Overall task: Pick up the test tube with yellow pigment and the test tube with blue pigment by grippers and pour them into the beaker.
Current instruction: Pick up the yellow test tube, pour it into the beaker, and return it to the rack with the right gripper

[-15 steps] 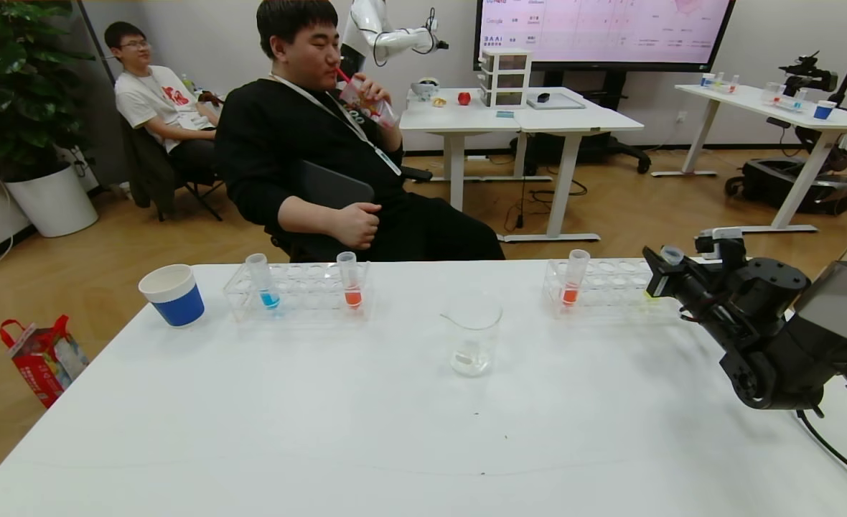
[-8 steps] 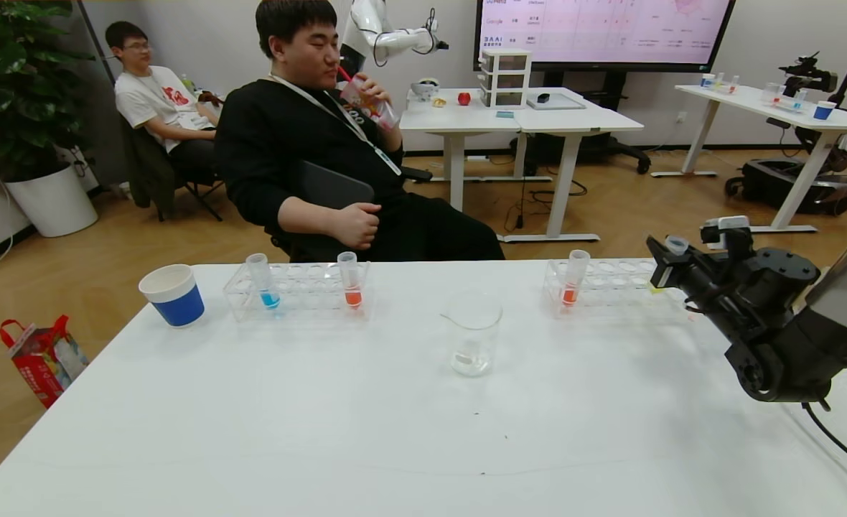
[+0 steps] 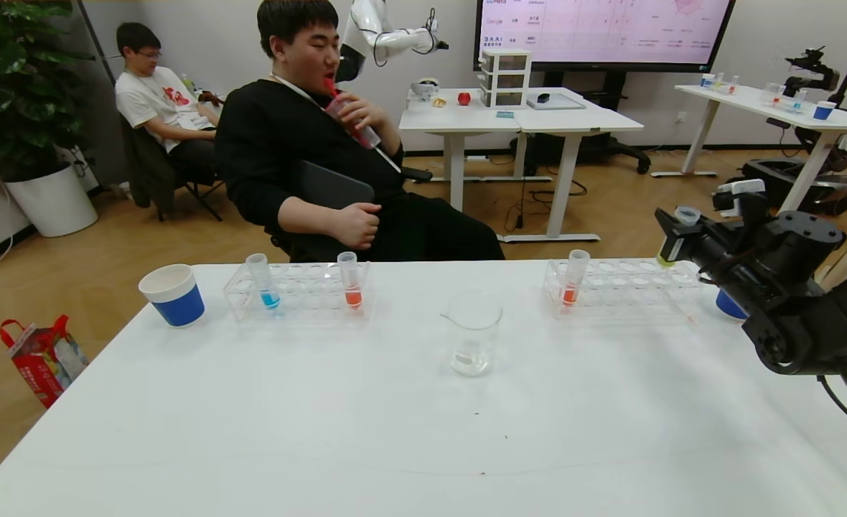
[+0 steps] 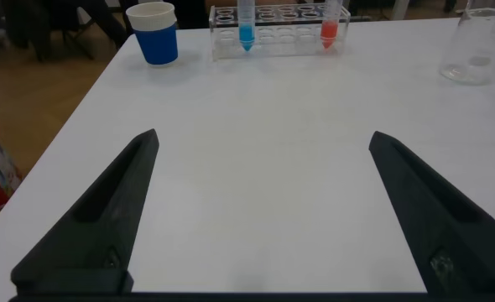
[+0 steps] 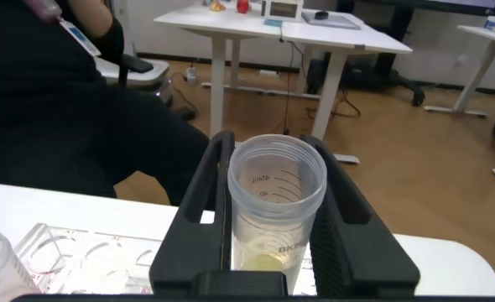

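My right gripper (image 3: 676,240) is shut on the test tube with yellow pigment (image 3: 683,219) and holds it above the right end of the right rack (image 3: 621,286). In the right wrist view the tube (image 5: 277,210) stands upright between the black fingers (image 5: 199,201), yellow liquid at its bottom. The test tube with blue pigment (image 3: 263,281) stands in the left rack (image 3: 298,291); it also shows in the left wrist view (image 4: 246,23). The clear beaker (image 3: 473,334) stands mid-table. My left gripper (image 4: 263,143) is open and empty over the near left table; it is out of the head view.
Orange-red tubes stand in the left rack (image 3: 350,280) and right rack (image 3: 574,277). A blue-and-white paper cup (image 3: 173,294) stands at the far left, another (image 3: 729,305) behind my right arm. A seated man (image 3: 323,143) is just beyond the table's far edge.
My right gripper has risen and moved slightly right with the yellow tube, lifting it up out of the right rack. The second blue cup has come into view behind the arm.
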Available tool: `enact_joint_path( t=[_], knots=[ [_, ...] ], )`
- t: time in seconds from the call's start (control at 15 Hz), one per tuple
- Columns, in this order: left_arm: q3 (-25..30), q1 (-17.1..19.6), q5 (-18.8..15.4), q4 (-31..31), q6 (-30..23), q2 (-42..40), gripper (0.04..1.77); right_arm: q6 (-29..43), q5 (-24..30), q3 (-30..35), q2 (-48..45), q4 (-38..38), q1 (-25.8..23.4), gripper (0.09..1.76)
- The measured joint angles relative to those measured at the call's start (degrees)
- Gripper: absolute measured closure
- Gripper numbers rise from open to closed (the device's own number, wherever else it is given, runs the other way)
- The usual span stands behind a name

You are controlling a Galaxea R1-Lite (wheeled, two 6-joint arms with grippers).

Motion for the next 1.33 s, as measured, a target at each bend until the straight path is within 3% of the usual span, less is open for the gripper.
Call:
enact_joint_path(
  t=[0.27, 0.53, 0.8, 1.0, 1.33],
  knots=[
    [0.0, 0.0, 0.0, 0.0, 0.0, 0.0, 0.06, -0.7, 0.8, -2.6, -0.9, 3.6, 2.0, 1.33],
    [0.0, 0.0, 0.0, 0.0, 0.0, 0.0, 0.06, -4.2, 7.8, -7.3, -2.1, 7.1, 9.1, 1.33],
    [0.0, 0.0, 0.0, 0.0, 0.0, 0.0, 0.06, -13.1, 11.5, -12.8, -1.7, 9.6, 16.9, 1.33],
    [0.0, 0.0, 0.0, 0.0, 0.0, 0.0, 0.06, -18.7, 18.3, -13.0, -1.2, 8.9, 21.4, 1.33],
    [0.0, 0.0, 0.0, 0.0, 0.0, 0.0, 0.06, -27.7, 24.7, -12.9, 1.3, 4.9, 23.9, 1.33]
  ],
)
